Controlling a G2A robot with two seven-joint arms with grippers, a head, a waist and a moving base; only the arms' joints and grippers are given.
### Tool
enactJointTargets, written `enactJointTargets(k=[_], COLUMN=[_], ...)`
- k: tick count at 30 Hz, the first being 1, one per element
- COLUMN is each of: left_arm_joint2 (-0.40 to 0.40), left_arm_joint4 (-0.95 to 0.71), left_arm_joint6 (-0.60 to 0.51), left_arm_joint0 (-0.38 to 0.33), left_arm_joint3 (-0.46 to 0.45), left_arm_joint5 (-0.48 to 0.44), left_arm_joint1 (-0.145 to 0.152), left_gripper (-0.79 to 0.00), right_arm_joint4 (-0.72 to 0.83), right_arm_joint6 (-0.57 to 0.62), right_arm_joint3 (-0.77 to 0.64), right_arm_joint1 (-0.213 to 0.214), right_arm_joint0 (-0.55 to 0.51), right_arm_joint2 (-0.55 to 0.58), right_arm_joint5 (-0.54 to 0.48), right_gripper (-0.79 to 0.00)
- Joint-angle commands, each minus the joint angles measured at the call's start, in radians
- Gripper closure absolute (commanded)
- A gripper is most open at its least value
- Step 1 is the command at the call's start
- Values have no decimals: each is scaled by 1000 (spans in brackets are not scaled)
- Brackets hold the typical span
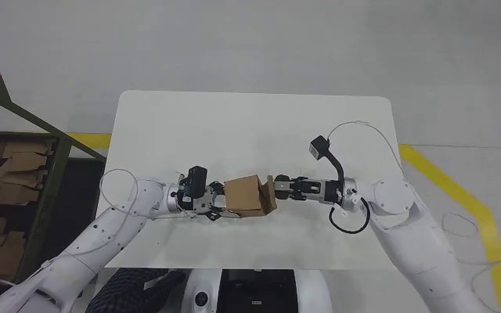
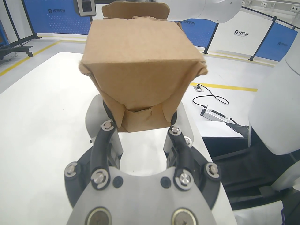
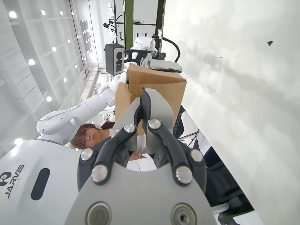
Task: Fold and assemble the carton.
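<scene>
Left gripper (image 2: pixel 140 120): fingers spread either side of the tapered end of the carton (image 2: pixel 140 54), clamping it. Right gripper (image 3: pixel 142 94): fingers pressed together, pushing against a flap at the opposite end. You see the carton held between both, well above the table (image 1: pixel 250 125), near its centre.

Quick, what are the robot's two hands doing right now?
Left gripper: closed around one end of the carton, holding it.
Right gripper: closed, apparently pushing against a flap at the carton's other end.
</scene>
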Motion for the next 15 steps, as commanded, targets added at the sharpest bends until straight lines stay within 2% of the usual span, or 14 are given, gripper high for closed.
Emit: enactJointTargets(k=[1,15], left_arm_joint2=[-1,-10], left_arm_joint4=[3,41], left_arm_joint6=[-5,-8], left_arm_joint0=[0,5], left_arm_joint3=[2,6], left_arm_joint5=[6,57], left_arm_joint1=[-1,-6], left_gripper=[-314,-311], right_arm_joint4=[-2,9], right_arm_joint6=[1,35], right_arm_joint3=[-13,-17], right_arm_joint1=[2,4], right_arm_joint0=[-7,-4], right_arm_joint2=[7,-14], right_arm_joint5=[1,16], right_gripper=[0,0])
